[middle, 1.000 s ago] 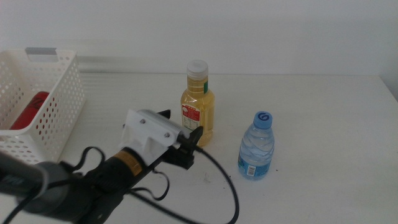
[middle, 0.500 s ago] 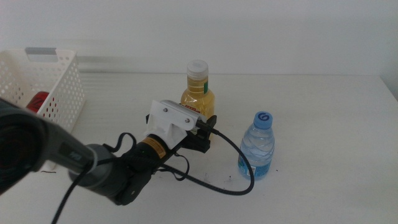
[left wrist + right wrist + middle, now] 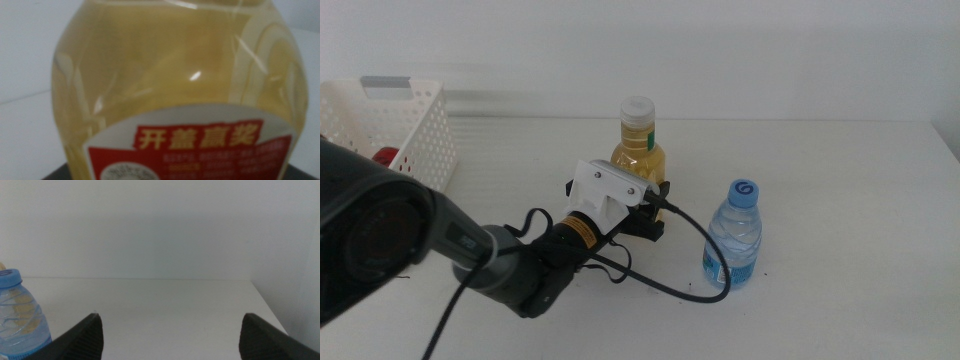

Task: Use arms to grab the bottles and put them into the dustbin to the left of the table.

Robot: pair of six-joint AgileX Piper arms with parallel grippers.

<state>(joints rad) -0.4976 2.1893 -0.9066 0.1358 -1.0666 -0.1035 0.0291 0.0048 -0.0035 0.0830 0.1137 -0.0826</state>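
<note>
My left gripper (image 3: 642, 205) reaches in from the left and stands at the lower body of the yellow juice bottle (image 3: 639, 150). Its black jaws grip the bottle. The bottle (image 3: 175, 90) fills the left wrist view, very close. The clear water bottle (image 3: 732, 235) with a blue cap stands upright to the right, and also shows in the right wrist view (image 3: 20, 317). The red can (image 3: 385, 156) lies inside the white dustbin (image 3: 415, 125) at the far left. My right gripper (image 3: 172, 330) is open and empty, out of the middle view.
The left arm's black cable (image 3: 705, 270) loops across the table (image 3: 850, 200) just in front of the water bottle. A white wall runs behind the table's far edge.
My left gripper has moved forward and to the right, from in front of the juice bottle to up against it. The bottles have not moved.
</note>
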